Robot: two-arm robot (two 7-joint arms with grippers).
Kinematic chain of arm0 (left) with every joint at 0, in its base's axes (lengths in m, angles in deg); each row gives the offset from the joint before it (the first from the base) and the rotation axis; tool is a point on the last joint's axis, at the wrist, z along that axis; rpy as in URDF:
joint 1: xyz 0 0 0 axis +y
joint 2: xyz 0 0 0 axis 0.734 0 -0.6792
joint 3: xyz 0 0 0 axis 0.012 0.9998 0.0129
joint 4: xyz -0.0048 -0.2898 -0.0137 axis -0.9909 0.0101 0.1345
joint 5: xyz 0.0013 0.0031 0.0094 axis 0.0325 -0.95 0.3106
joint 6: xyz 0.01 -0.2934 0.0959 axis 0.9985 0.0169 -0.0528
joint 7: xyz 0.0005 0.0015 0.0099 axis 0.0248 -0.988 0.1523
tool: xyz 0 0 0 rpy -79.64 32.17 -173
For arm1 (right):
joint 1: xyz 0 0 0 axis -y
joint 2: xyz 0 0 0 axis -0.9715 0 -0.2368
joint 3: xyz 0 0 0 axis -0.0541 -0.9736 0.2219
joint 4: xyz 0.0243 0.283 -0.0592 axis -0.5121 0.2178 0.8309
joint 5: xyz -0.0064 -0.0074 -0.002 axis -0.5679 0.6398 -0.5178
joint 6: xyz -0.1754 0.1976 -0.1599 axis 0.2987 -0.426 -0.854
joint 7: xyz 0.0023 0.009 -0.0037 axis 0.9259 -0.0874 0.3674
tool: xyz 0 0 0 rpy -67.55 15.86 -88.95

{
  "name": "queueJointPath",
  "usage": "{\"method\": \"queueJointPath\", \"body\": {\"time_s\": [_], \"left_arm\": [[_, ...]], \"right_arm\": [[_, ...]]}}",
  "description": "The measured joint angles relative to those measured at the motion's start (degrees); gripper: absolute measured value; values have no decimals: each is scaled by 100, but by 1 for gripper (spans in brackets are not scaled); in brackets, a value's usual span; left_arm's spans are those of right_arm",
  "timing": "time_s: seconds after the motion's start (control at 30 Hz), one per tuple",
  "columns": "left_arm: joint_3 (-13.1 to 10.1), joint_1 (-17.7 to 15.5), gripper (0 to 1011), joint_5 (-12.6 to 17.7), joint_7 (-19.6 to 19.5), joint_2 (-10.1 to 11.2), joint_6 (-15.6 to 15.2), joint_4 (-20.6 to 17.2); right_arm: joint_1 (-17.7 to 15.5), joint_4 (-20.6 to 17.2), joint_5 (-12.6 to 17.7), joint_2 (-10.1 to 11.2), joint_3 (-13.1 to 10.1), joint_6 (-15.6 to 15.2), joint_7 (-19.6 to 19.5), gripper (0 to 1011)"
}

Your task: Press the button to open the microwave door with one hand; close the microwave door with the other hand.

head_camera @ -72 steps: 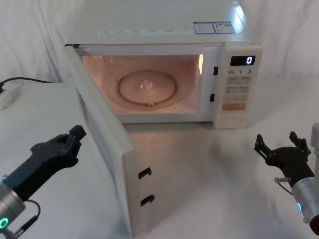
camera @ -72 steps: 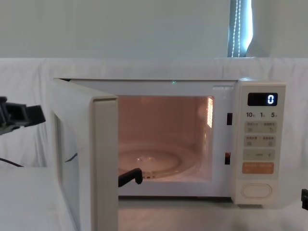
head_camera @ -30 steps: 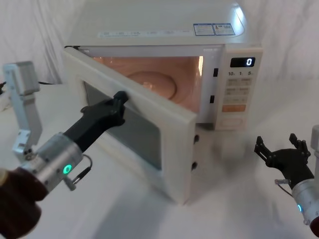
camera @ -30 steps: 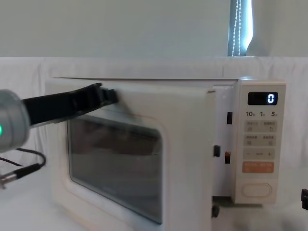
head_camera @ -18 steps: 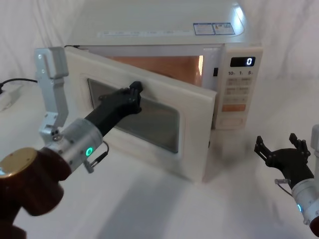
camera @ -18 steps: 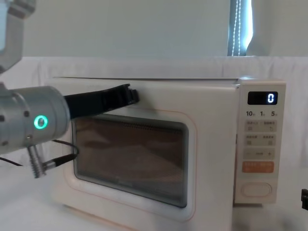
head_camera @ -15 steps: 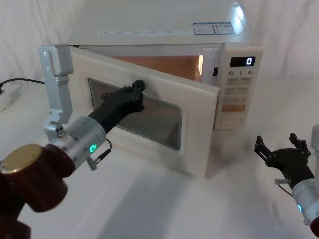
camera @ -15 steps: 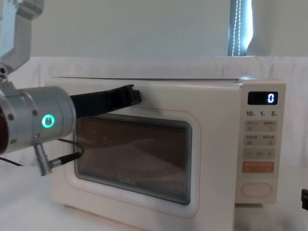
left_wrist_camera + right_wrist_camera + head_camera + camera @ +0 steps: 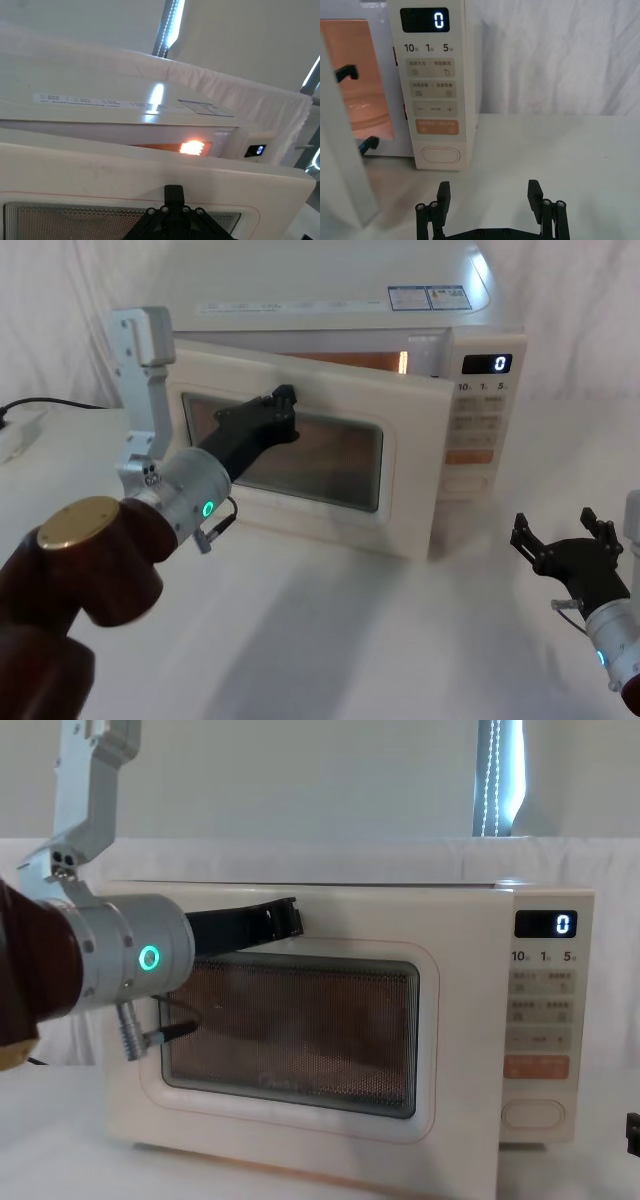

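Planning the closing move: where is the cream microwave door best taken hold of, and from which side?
The cream microwave door with dark glass window shows no handle, so push rather than grip: probably the flat frame near its free edge by the key panel, from the front. The left hand presses the upper frame nearer the hinge; the right hand sits low right.

cream microwave, black grippers, white cloth-covered table.
the microwave door is cream with a dark fine-mesh window and thin orange outline; display black with white 0; orange key above the cream button; interior glows orange; left gripper and right gripper black.
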Motion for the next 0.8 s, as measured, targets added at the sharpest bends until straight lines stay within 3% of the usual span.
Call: {"method": "queueJointPath", "body": {"time_s": [0.8], "left_arm": [[38, -422, 0, 584, 153, -427, 6, 725]], "right_arm": [[0, 0, 0, 0, 0, 0, 0, 1002]]}}
